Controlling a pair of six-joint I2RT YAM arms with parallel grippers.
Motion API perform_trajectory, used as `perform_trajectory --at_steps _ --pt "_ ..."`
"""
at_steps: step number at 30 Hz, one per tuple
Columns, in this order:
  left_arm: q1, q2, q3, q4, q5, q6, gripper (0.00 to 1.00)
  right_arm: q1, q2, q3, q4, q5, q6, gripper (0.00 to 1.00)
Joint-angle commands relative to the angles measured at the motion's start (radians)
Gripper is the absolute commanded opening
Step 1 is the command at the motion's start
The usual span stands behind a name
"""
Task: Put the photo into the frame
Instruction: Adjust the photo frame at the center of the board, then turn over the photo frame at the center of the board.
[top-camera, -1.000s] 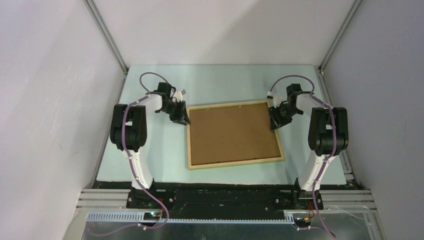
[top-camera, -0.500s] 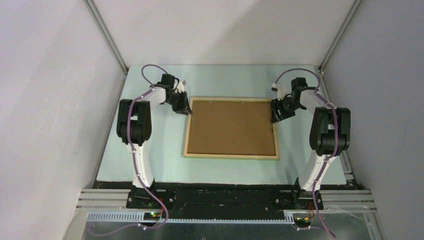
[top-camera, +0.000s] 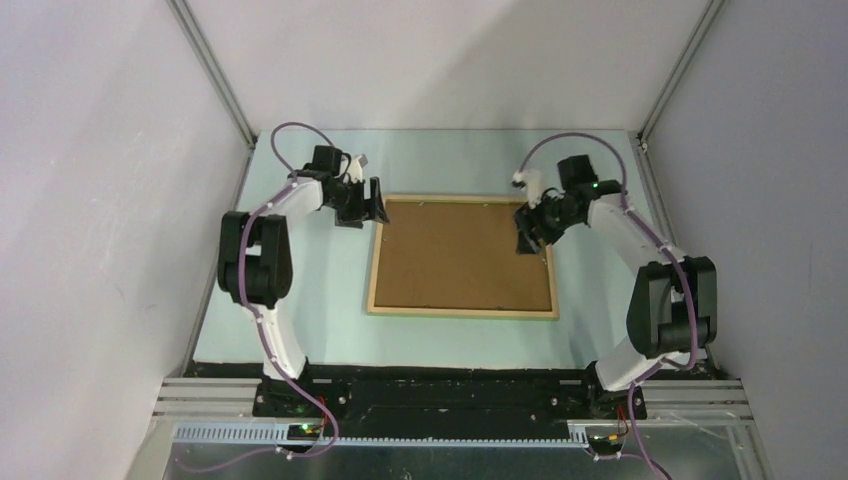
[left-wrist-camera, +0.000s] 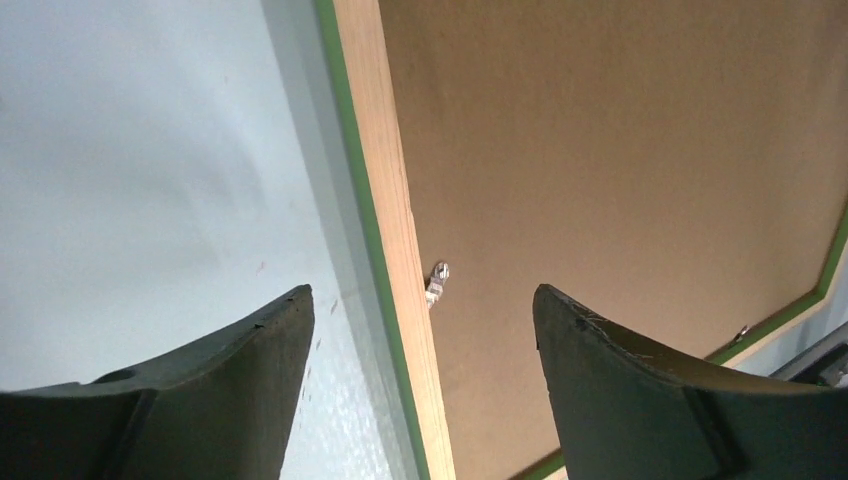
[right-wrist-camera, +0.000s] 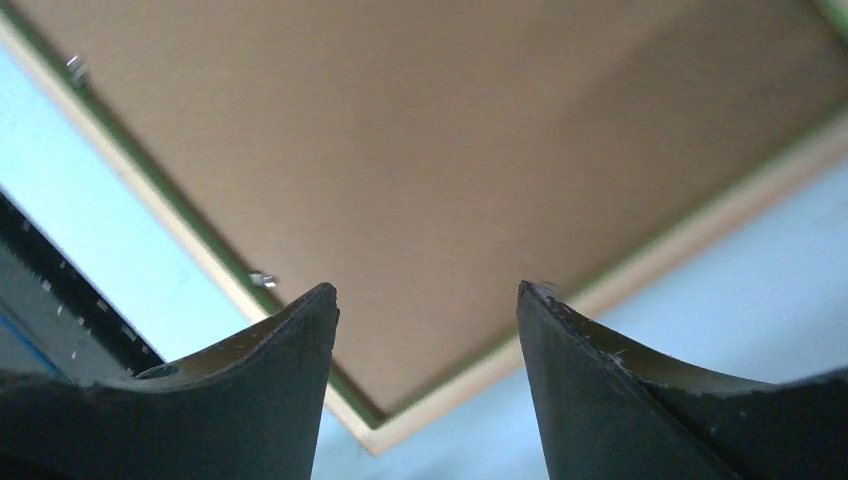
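Pale-blue table (top-camera: 330, 322) w/ frame (top-camera: 460, 312) lying back-up.

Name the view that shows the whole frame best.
Top external: the frame lies back up, with all four rails showing. Left wrist shows one wooden rail with its green edge and part of another; right wrist shows one corner and parts of two rails.

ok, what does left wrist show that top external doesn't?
Only left wrist: the green strip along the wood rail of the frame, a small metal tab on its inner edge, and the left hand open with a finger on either side of that rail. Only top external: the whole frame outline and the right hand near its far right corner. Both: the photo lying brown back up inside the frame, on the pale table.
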Motion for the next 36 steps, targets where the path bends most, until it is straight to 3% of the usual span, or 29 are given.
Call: perform_trajectory --at_steps 1,10,17,25,36 --pt "0.002 -0.187 -0.076 -0.006 -0.032 0.119 0.85 0.145 -0.089 -0.107 0.002 0.025 -0.069 0.70" --pt "0.003 -0.373 -0.235 -0.054 -0.123 0.266 0.86 0.436 -0.149 -0.231 0.055 0.141 -0.070 0.69" --pt "0.004 -0.456 -0.311 -0.081 -0.165 0.300 0.85 0.589 -0.112 -0.262 0.104 0.257 -0.046 0.66" --pt "0.003 -0.481 -0.327 -0.091 -0.171 0.297 0.85 0.676 -0.047 -0.270 0.146 0.385 -0.027 0.62" --pt "0.003 -0.447 -0.320 -0.092 -0.151 0.291 0.84 0.713 -0.003 -0.279 0.157 0.423 -0.007 0.56"
